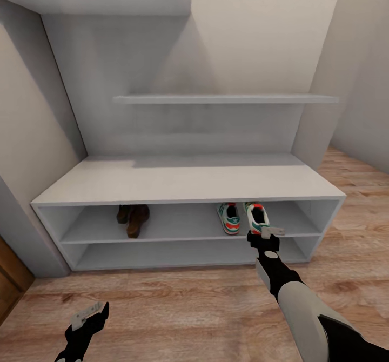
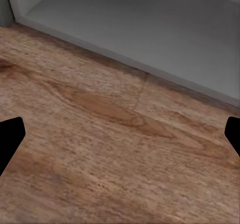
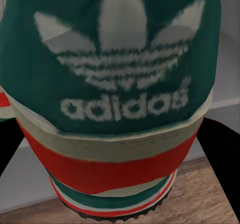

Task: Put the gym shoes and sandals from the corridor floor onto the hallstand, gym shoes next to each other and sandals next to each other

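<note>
The second gym shoe (image 1: 257, 217) is sitting heel-out at the front lip of the upper open shelf of the hallstand (image 1: 189, 181), just beside the first gym shoe (image 1: 229, 218), which is lying further in on the same shelf. Your right gripper (image 1: 266, 236) is sitting right at that heel; in the right wrist view the green heel tab with its white logo (image 3: 117, 58) is pressing up close between the dark fingers (image 3: 220, 154), so you appear to be holding the shoe, though I cannot tell how firmly.

The risk is at the edge: the heel is looking as if it is overhanging the shelf front, so if you are letting go here and pulling back, the shoe may be tipping out onto the corridor floor (image 1: 189, 302). Dragging the fingers out sideways could also be knocking the neighbouring sneaker askew.

The two sandals (image 1: 133, 219) are resting together at the left of that shelf, well apart from the sneakers.

Your left gripper (image 1: 89, 314) is hanging low over the planks, jaws spread wide and empty.
</note>
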{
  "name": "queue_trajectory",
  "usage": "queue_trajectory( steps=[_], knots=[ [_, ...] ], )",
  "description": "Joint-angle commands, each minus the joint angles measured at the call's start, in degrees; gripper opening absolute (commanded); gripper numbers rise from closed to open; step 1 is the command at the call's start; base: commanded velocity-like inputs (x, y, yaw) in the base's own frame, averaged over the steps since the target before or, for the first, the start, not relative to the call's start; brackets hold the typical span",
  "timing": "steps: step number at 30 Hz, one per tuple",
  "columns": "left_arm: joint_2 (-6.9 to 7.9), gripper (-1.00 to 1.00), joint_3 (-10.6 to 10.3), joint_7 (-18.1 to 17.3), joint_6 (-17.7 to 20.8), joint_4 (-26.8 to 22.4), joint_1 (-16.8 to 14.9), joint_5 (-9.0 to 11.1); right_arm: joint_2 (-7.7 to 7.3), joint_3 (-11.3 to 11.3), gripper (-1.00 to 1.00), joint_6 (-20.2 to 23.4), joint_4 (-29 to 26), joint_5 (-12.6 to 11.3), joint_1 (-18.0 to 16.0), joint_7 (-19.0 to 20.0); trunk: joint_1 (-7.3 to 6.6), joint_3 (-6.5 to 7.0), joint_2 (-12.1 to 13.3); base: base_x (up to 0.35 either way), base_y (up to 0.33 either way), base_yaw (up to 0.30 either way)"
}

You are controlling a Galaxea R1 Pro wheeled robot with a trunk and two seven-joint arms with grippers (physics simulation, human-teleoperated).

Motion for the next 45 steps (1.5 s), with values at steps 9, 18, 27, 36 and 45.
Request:
queue_trajectory(
  steps=[9,18,27,36,45],
  knots=[
    [0.00,1.00,0.1,0.0,-0.1,0.2,0.0,-0.1,0.04,0.0,-1.00,0.0,0.1,0.0,0.0,0.0,0.00,0.00,0.0,0.006,0.000,0.000],
    [0.08,1.00,0.1,0.0,-0.1,0.5,0.0,-0.1,0.05,0.0,-1.00,0.1,0.2,0.0,0.0,0.0,0.00,0.00,0.0,0.000,0.000,0.000],
    [0.09,1.00,0.1,0.0,-0.1,1.1,0.0,-0.2,0.05,-0.1,-1.00,0.0,0.2,0.0,0.1,0.1,0.00,0.00,0.0,0.000,0.000,0.000],
    [0.16,1.00,0.1,0.0,-0.1,1.2,0.0,-0.1,0.05,-0.1,-1.00,0.0,0.5,0.0,0.3,0.1,0.00,0.00,0.0,0.000,0.000,0.000],
    [0.18,1.00,0.1,0.0,-0.1,1.2,0.0,-0.1,-0.02,-0.1,-1.00,-0.1,2.4,0.1,0.4,0.2,0.00,0.00,0.0,0.000,0.000,0.000]
  ],
)
